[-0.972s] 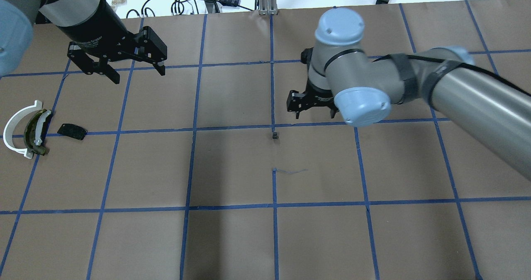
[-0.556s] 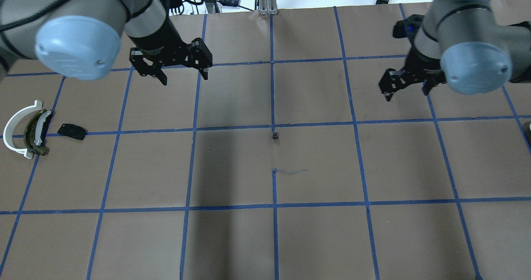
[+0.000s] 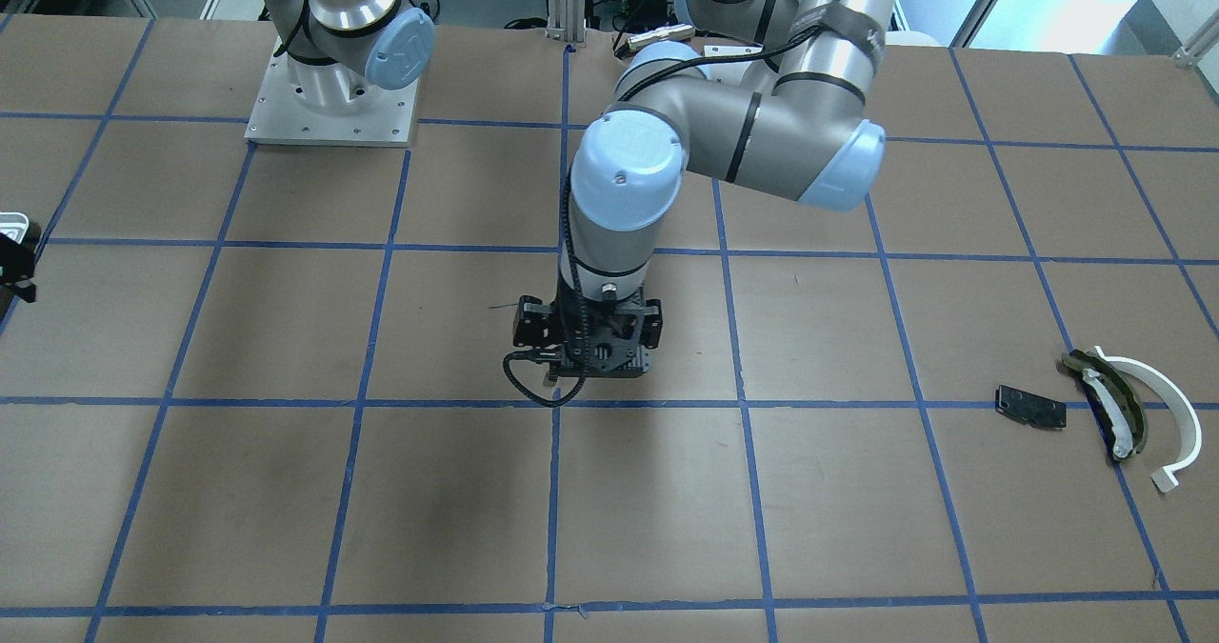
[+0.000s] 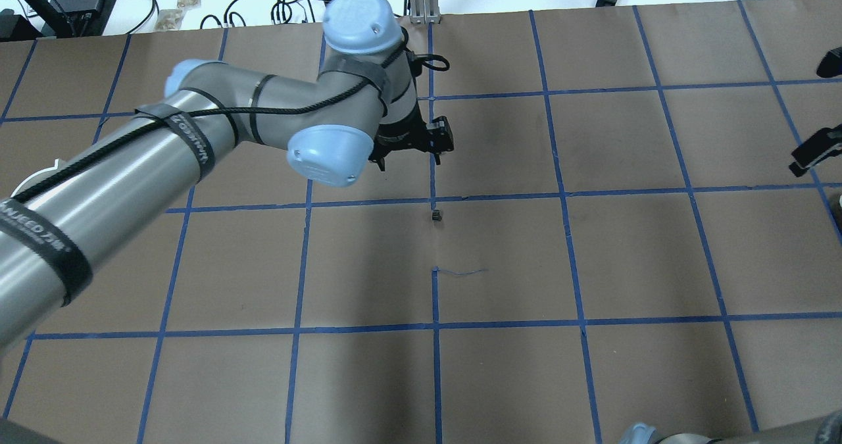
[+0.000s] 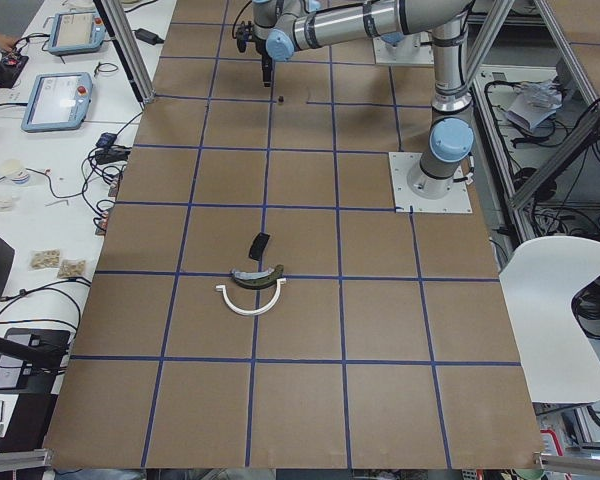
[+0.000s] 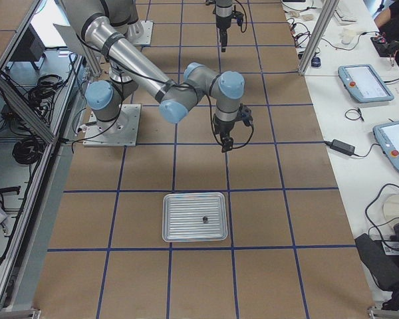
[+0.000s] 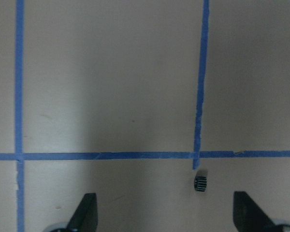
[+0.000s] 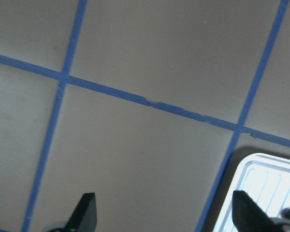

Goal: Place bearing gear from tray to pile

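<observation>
A small black bearing gear point(image 4: 435, 216) lies on the brown paper at the table's centre, by a blue tape crossing. In the left wrist view the gear point(image 7: 199, 183) is between the fingers, nearer the right one. My left gripper point(image 4: 408, 160) hovers open and empty over it. My right gripper point(image 6: 226, 141) is open and empty, beside the silvery tray point(image 6: 179, 229), which holds a small dark part point(image 6: 205, 218). The tray's corner point(image 8: 261, 183) shows in the right wrist view. The pile is a white half-ring point(image 3: 1167, 405), an olive curved piece point(image 3: 1109, 405) and a black plate point(image 3: 1030, 406).
The left arm point(image 4: 131, 168) stretches across the overhead view and hides most of the pile. Square metal base plates point(image 3: 329, 110) stand at the robot's side. Cables and control pendants point(image 6: 366, 83) lie on the white bench beyond the paper.
My left arm has swung right from near the pile to the table's centre, over the gear. My right arm has pulled away to the right, towards the tray. Both grippers stay open.
</observation>
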Robot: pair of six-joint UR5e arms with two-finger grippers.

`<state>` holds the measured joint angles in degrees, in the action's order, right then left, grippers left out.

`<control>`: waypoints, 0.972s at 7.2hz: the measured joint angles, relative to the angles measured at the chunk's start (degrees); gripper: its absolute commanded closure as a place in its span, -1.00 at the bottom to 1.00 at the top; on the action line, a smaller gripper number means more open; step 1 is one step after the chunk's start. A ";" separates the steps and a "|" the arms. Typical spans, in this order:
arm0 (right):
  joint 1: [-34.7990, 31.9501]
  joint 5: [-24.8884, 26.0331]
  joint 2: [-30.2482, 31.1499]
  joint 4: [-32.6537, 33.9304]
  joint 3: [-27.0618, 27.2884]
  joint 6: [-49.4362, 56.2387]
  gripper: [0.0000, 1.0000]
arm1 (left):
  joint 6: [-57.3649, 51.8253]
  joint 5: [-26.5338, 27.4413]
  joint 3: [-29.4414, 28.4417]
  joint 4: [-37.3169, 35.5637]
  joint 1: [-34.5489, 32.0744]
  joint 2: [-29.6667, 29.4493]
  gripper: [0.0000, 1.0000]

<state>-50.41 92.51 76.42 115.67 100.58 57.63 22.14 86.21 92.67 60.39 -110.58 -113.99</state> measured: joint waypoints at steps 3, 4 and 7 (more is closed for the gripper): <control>10.53 -0.12 -13.43 3.11 -10.93 17.37 -1.00 | 2.27 1.02 2.43 -1.96 -3.02 -3.66 -1.00; 12.80 -0.17 -17.13 3.17 -13.66 20.72 -0.99 | 2.32 1.77 3.06 -2.65 -3.14 -4.68 -1.00; 15.16 0.50 -21.74 3.34 -14.55 24.66 -0.86 | 2.48 3.17 3.37 -7.02 -3.27 -7.97 -0.79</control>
<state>-35.26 93.01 54.68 119.01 86.03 82.30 24.61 89.37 96.04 53.36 -113.85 -121.96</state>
